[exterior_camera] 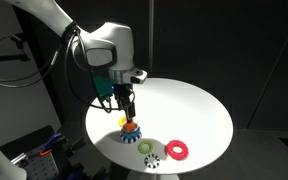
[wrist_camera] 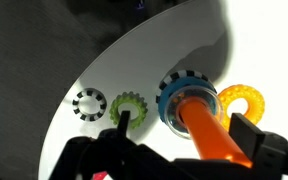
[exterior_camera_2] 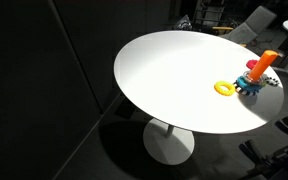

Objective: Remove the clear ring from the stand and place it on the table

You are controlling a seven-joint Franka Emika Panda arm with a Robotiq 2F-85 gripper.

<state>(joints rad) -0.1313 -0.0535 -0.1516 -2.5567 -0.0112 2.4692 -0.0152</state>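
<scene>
The stand is an orange peg [wrist_camera: 212, 135], also seen in both exterior views [exterior_camera: 131, 127] [exterior_camera_2: 265, 63]. A blue toothed ring [wrist_camera: 170, 88] lies around its foot. The clear ring [wrist_camera: 171, 122] shows as a faint glassy outline around the peg, on top of the blue ring. My gripper [wrist_camera: 185, 122] [exterior_camera: 130, 113] is open just above the stand, with one finger on each side of the peg. It holds nothing. The white round table [exterior_camera: 199, 110] [exterior_camera_2: 174, 70] carries everything.
A yellow ring [wrist_camera: 241, 100] [exterior_camera: 123, 122] [exterior_camera_2: 225, 88] lies beside the stand. A green toothed ring [wrist_camera: 128, 106] [exterior_camera: 144, 147], a black-and-white striped ring [wrist_camera: 88, 103] [exterior_camera: 152, 160] and a red ring [exterior_camera: 176, 150] lie near the table's edge. The room around the table is dark.
</scene>
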